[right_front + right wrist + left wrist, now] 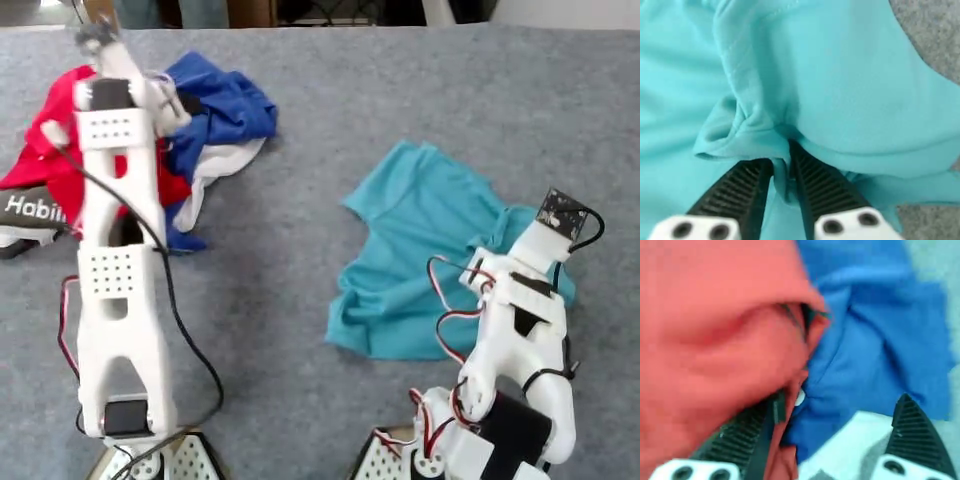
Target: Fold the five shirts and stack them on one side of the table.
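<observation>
Plainly, the risk sits at both ends. The right gripper [782,162] pinches only a thin, bunched ridge of the teal shirt [420,250], which lies crumpled on the table [400,90] in front of that arm. A pull could slip the cloth free or drag the whole shirt into a worse heap. The left gripper [840,412] hangs with jaws wide over the tangled pile, the red shirt [715,340] draped on one finger beside the blue shirt [880,330]. Closing there may catch two shirts at once.

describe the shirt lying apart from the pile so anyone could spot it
On the grey felt-covered table, look to the right arm's side. One crumpled teal cloth shirt lies alone, pinched in that arm's jaws; the red, blue and white shirts are heaped together.
</observation>
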